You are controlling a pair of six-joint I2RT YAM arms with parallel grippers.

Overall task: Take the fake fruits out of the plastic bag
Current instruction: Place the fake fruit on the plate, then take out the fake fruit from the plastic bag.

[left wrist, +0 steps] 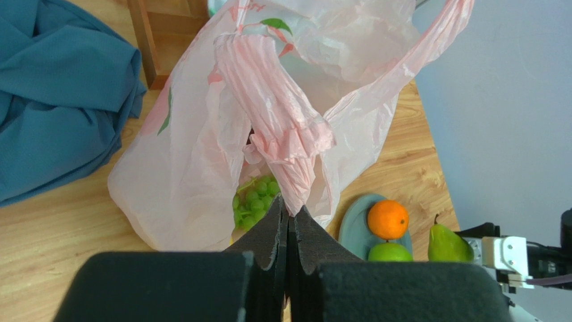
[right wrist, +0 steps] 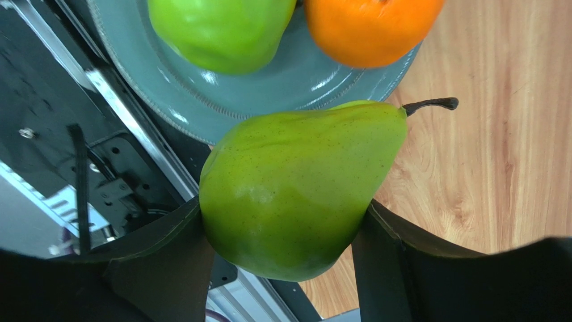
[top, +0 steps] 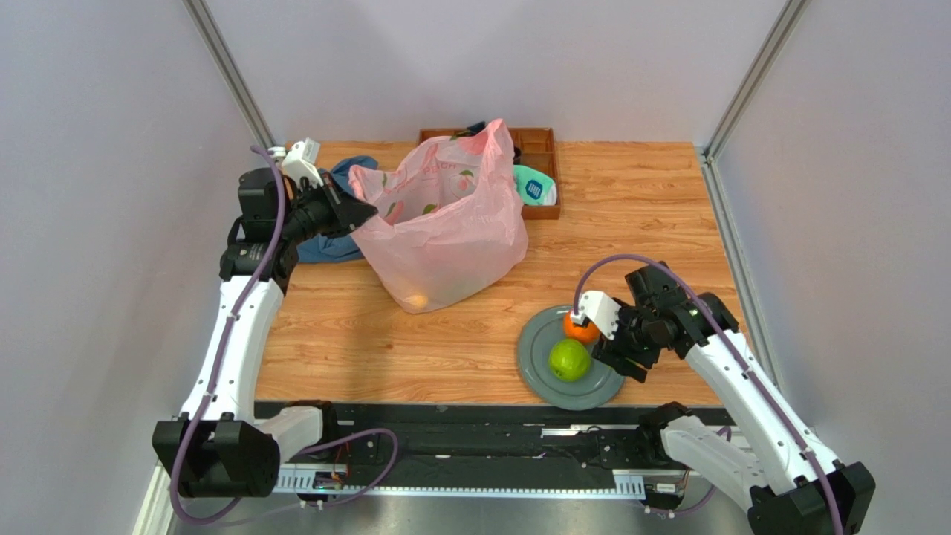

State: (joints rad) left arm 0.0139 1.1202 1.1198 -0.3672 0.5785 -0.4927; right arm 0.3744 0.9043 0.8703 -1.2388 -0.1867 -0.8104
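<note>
The pink plastic bag stands at the table's middle back. My left gripper is shut on the bag's bunched handle and holds it up; in the left wrist view the gripper has its jaws pressed together on the plastic. Green grapes show inside the bag, and a yellowish fruit shows through its bottom. My right gripper is shut on a green pear at the right rim of the grey plate. An orange and a green apple lie on the plate.
A blue cloth lies left of the bag, under my left arm. A wooden tray with a teal-and-white packet stands behind the bag. Grey walls close in the left, right and back.
</note>
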